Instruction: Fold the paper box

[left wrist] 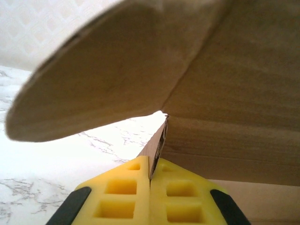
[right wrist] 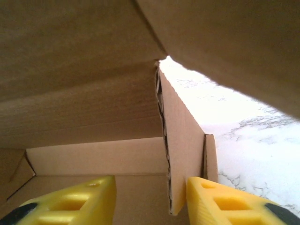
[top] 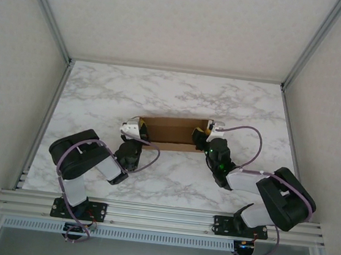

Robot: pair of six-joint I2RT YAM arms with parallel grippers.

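Note:
The paper box [top: 170, 129] is a half-formed brown cardboard box lying mid-table, between my two arms. My left gripper [top: 139, 128] is at its left end. In the left wrist view the yellow fingers [left wrist: 123, 187] are shut on the edge of an upright end wall [left wrist: 157, 145], and a rounded flap [left wrist: 108, 79] arches overhead. My right gripper [top: 201, 135] is at the box's right end and stands open [right wrist: 150, 183]. An upright side wall [right wrist: 180, 140] sits between its fingers, against the right finger [right wrist: 225, 202]. The lid panel [right wrist: 79, 51] hangs over the box floor.
The box rests on a white marble-patterned table [top: 100, 95], enclosed by pale walls and aluminium frame posts. A metal rail [top: 160, 215] carrying both arm bases runs along the near edge. Cables loop off each wrist.

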